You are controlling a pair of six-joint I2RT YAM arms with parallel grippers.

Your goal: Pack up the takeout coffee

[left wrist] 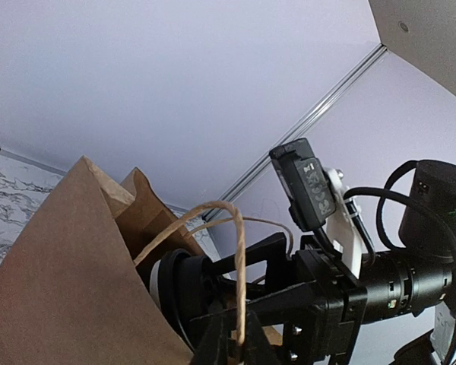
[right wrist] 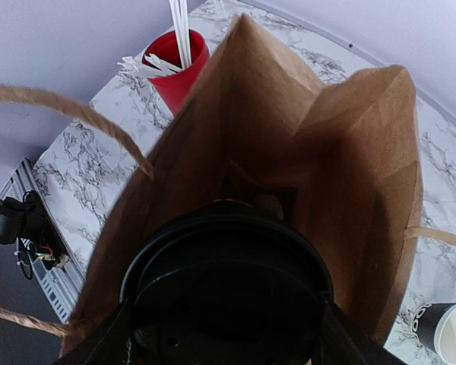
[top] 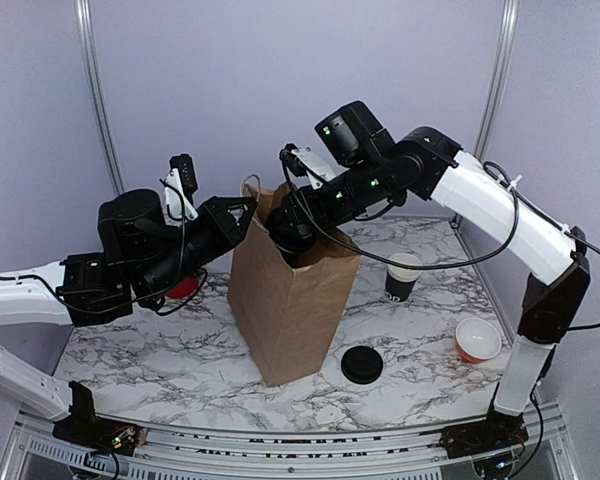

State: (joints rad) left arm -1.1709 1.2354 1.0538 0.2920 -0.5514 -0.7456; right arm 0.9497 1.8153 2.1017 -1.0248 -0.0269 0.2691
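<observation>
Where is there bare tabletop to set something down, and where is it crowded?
Bare marble front-left of the paper bag, toward the left arm's base, and between the black lid and orange cup. Crowded at the bag's mouth, where the left hand and right hand meet.

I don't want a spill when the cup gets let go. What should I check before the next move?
1. Paper bag upright, mouth open: ok.
2. Takeout coffee inside the bag mouth: ok.
3. Right gripper clamped on the coffee: ok.
4. Cup base resting on the bag floor: cannot tell.
5. Left gripper gripping the bag handle that runs between its fingers: cannot tell.
</observation>
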